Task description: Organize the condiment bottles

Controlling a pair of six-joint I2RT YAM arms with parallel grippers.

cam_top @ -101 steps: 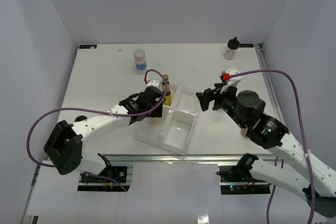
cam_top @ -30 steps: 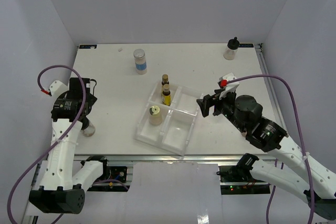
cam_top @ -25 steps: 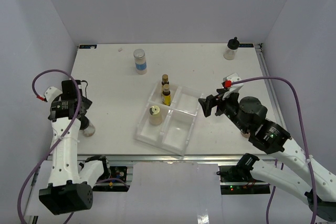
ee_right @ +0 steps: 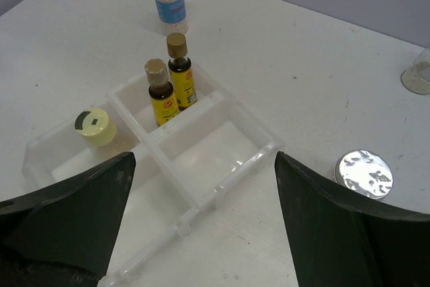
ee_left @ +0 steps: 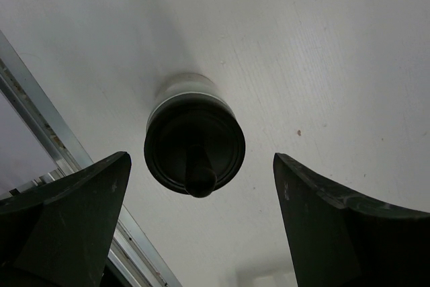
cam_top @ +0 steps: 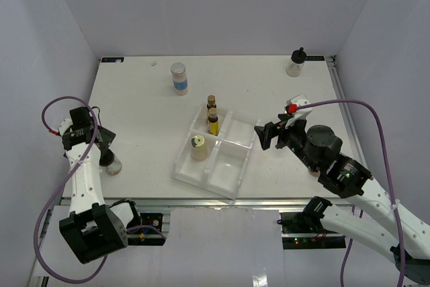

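Note:
A black-capped jar [ee_left: 193,149] stands upright near the table's left edge, and my open left gripper [ee_left: 200,159] hangs straight above it without touching. From above, this jar [cam_top: 112,164] sits just below the left gripper [cam_top: 103,140]. In the clear tray [cam_top: 232,178] two amber yellow-labelled bottles [ee_right: 161,95] [ee_right: 180,75] share a far compartment. A yellow-capped bottle [ee_right: 95,129] stands in the compartment beside them. My right gripper [ee_right: 203,159] is open and empty at the tray's right side. A blue-labelled jar [cam_top: 179,77] stands at the back.
A silver-lidded jar [ee_right: 363,174] stands on the table right of the tray, close to my right arm. A second black-capped jar [cam_top: 295,63] is in the far right corner. A metal rail [ee_left: 40,122] runs along the table edge beside the left jar.
My left arm left the tray, where the yellow-capped bottle now stands, and swung to the table's left edge over the black-capped jar. The right gripper shifted only slightly.

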